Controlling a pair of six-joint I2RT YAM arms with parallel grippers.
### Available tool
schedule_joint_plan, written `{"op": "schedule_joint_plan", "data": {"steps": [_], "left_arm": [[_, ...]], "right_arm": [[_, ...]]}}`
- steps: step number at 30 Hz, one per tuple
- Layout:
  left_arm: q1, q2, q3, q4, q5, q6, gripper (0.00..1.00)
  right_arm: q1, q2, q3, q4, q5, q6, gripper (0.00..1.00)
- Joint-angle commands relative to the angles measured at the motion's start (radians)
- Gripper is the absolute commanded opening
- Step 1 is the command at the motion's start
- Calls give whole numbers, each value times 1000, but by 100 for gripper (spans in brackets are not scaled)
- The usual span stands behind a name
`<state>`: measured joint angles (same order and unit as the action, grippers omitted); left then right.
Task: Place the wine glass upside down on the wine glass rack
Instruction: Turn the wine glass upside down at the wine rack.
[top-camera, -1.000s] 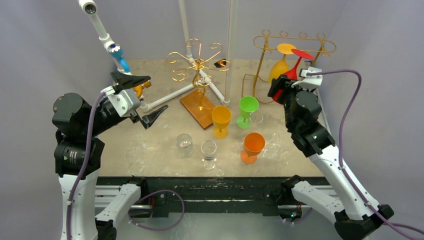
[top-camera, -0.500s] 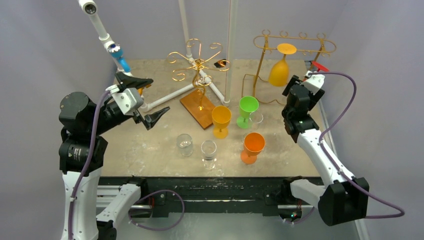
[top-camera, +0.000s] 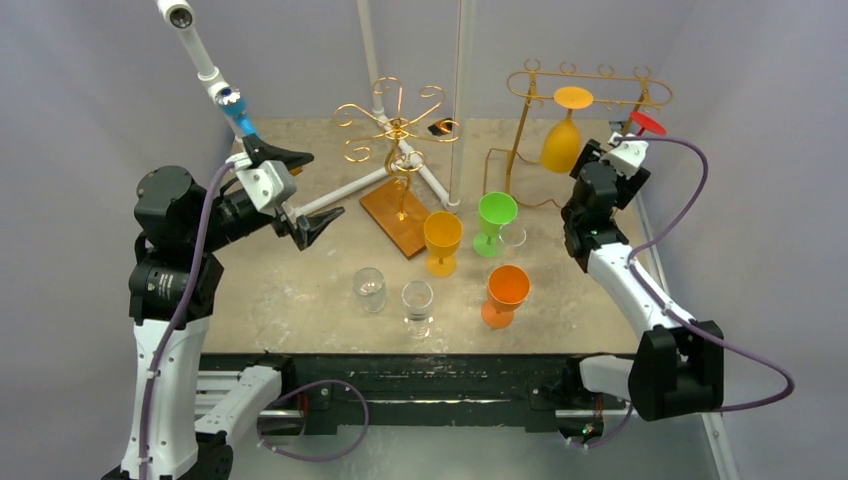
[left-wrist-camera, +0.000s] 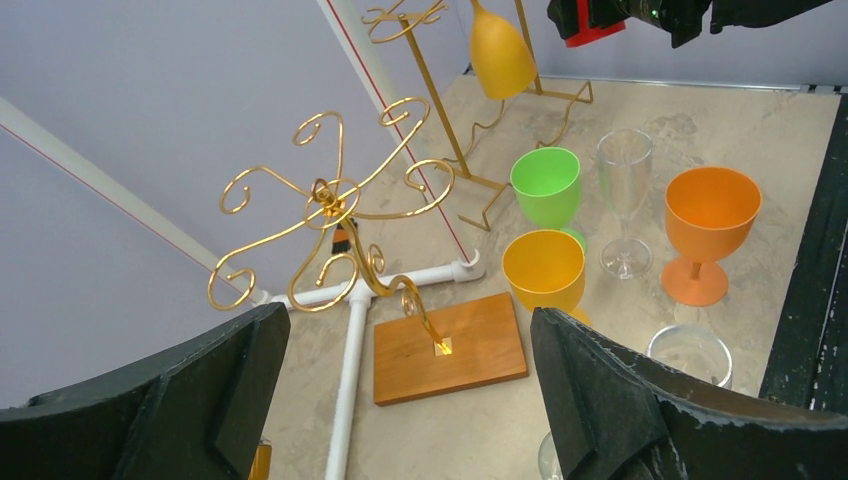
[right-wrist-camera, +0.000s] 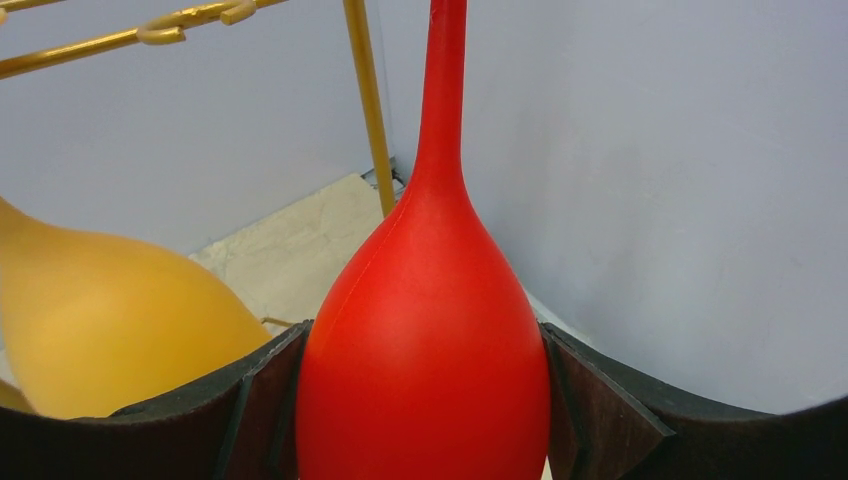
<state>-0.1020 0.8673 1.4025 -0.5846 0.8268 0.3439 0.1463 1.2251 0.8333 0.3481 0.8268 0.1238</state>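
A red wine glass (right-wrist-camera: 425, 360) is held upside down, stem pointing up, with my right gripper (right-wrist-camera: 425, 340) shut on its bowl. In the top view its red foot (top-camera: 648, 122) sits just past the right end of the gold wine glass rack (top-camera: 590, 78), with the right gripper (top-camera: 612, 160) below it. A yellow glass (top-camera: 560, 145) hangs upside down from the rack and shows to the left of the red one (right-wrist-camera: 100, 320). My left gripper (top-camera: 300, 190) hovers open and empty at the left, facing the table (left-wrist-camera: 410, 330).
A gold spiral rack (top-camera: 395, 125) stands on a wooden base (top-camera: 400, 215) at mid-table, by white pipes (top-camera: 330, 198). Yellow (top-camera: 442, 240), green (top-camera: 496, 215) and orange (top-camera: 507, 290) goblets and clear glasses (top-camera: 369, 288) (top-camera: 418, 305) (top-camera: 513, 238) stand in front. The right wall is close.
My right arm has carried the red glass from in front of the rack out to its right end. The left arm has come down a little and shifted slightly right, still open.
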Motion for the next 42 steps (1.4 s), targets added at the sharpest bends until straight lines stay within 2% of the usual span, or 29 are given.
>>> {"op": "schedule_joint_plan", "data": {"steps": [1, 12, 20, 24, 33, 42], "left_arm": [[4, 10, -12, 48, 15, -3, 100], [3, 36, -24, 65, 29, 25, 100], [2, 38, -61, 86, 47, 38, 100], [2, 25, -87, 86, 57, 47, 100], [1, 13, -110, 59, 58, 88, 100], [-2, 20, -108, 41, 52, 112, 100]], "right_arm": [[-10, 47, 30, 200, 88, -101, 0], [-13, 244, 64, 567, 219, -384, 0], [-14, 305, 19, 950, 269, -617, 0], [-17, 340, 44, 1009, 277, -662, 0], [-20, 396, 66, 962, 240, -666, 4], [-27, 463, 88, 998, 234, -700, 6]]}}
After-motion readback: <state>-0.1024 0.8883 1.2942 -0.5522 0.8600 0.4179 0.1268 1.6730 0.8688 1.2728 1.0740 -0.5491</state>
